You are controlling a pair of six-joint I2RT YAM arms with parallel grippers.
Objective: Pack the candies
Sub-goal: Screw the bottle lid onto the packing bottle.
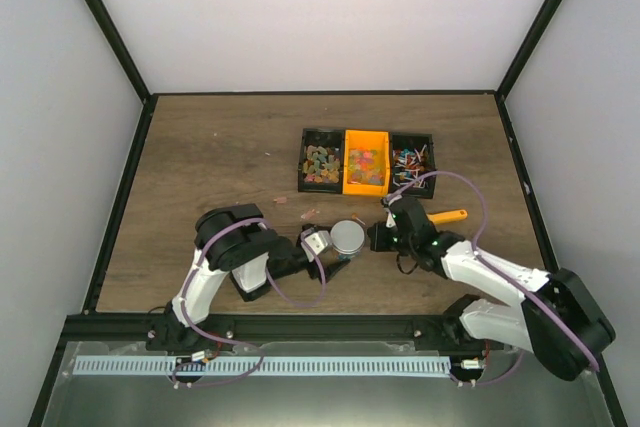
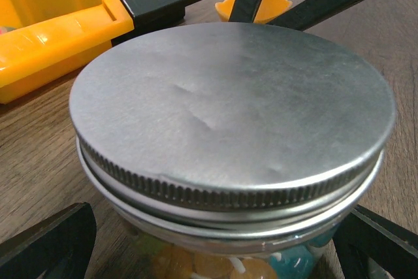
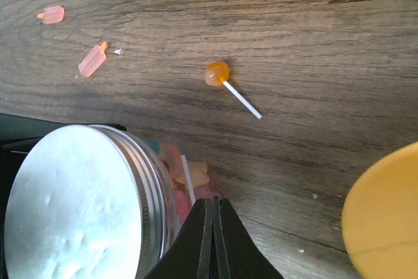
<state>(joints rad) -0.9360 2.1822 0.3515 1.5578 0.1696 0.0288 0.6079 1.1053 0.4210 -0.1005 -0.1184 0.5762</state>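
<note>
Filling your left wrist view, nearest of all, is the metal lid, seated on the glass jar, with candies showing through the wall beneath it. Your left claw stands wide open, one finger on each side of the jar low down, and neither appears to touch the glass. Your right claw is pressed fully closed with nothing in it, its tip just beside the jar's wall below the lid's rim.

More candies lie sorted in the three bins at the far side of the counter. A few strays lie loose on the wood between bins and jar: an orange lollipop and two pink pieces. The orange scoop rests on the counter by your right arm, untouched.

By the look of it the filling is done and you are at the capping step. From these views you cannot tell whether the lid is threaded down or only resting there; its near-left edge looks slightly lifted. Your next move probably calls for closing the left claw on the jar to steady it, then bringing the right claw onto the lid squarely, so that pressing or turning does not tip the jar.
</note>
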